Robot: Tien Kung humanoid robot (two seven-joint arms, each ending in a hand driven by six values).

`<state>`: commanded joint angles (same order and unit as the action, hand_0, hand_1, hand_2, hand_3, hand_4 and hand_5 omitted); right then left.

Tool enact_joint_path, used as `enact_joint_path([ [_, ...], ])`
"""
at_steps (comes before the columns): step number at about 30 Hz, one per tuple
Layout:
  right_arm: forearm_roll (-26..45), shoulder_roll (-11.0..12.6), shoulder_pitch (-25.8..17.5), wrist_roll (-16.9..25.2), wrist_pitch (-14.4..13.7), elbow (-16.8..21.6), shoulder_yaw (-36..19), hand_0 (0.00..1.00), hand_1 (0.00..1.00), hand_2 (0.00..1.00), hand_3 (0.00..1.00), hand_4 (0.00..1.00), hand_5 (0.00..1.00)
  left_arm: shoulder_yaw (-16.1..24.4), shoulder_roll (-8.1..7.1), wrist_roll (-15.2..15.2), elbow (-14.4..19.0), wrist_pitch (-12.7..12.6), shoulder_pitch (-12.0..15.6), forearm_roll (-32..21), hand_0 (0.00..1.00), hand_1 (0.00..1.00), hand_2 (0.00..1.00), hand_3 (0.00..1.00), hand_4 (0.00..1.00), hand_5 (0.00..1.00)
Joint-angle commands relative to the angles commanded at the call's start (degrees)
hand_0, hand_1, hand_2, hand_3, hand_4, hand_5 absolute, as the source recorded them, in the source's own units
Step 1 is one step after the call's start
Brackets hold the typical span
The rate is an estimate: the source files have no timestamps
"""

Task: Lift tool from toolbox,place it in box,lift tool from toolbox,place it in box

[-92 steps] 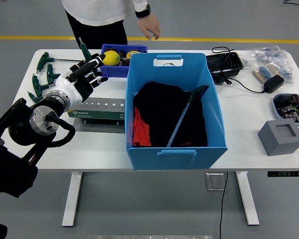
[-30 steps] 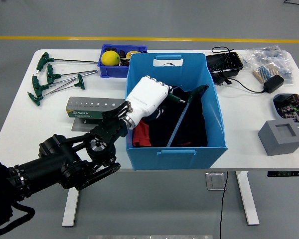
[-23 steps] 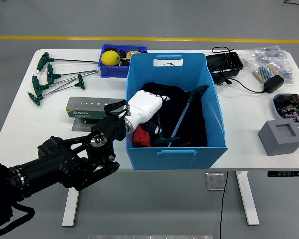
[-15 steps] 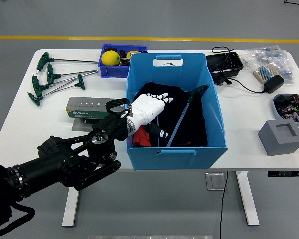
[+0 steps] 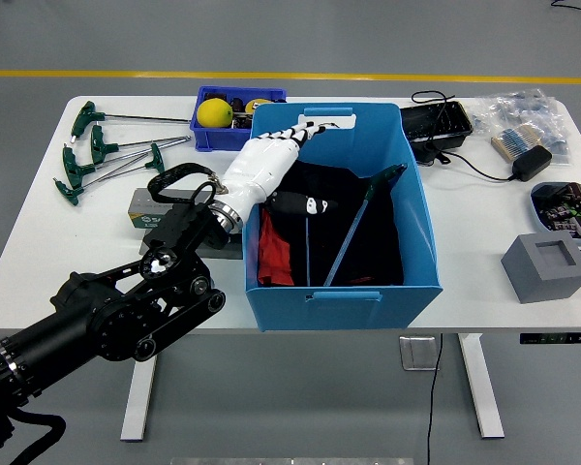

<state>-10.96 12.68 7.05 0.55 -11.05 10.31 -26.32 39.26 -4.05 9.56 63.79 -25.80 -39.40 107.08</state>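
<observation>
left hand open above the blue box, tools lying inside

the white fingers (image 5: 305, 129) of the left hand (image 5: 261, 167) are stretched out and released, grasping nothing; they point toward the far rim of the blue box (image 5: 416, 208), with the thumb hanging lower over the dark cloth (image 5: 368, 247) inside. below the hand, a t-handle tool (image 5: 307, 242) lies in the box, its shaft running toward the near wall. a second long tool (image 5: 353, 232) leans across the cloth, handle up near the box's right side. the black left arm (image 5: 116, 310) comes in from the lower left, crossing the grey toolbox (image 5: 145, 218) on the worktop (image 5: 484, 262). more green-handled tools (image 5: 97, 155) lie at the worktop's far left. a small blue bin (image 5: 218, 131) with a yellow ball (image 5: 214, 112) sits just behind the box.
</observation>
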Motion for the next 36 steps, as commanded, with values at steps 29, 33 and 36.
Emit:
enact_joint_path([
  [29,-1.6,-0.6,-1.2,-0.2,0.0,0.0,-1.8,0.679,0.664,0.728,0.574,0.778,0.693,40.5,4.05,-3.2,18.9,-2.9,27.8,-10.9,0.276,0.384,0.497,0.557,0.734,0.372],
  [33,-2.4,-0.8,-1.4,-0.3,-0.1,0.0,-2.3,0.679,0.664,0.728,0.574,0.778,0.693,43.2,4.05,-1.8,20.3,-1.8,30.0,-11.5,0.276,0.384,0.497,0.557,0.734,0.372],
  [36,-2.4,-0.8,-1.5,-0.4,-0.1,0.0,-2.2,0.680,0.664,0.728,0.574,0.778,0.692,42.8,4.05,-1.4,20.9,0.7,30.9,-14.3,0.281,0.401,0.506,0.562,0.725,0.352],
])
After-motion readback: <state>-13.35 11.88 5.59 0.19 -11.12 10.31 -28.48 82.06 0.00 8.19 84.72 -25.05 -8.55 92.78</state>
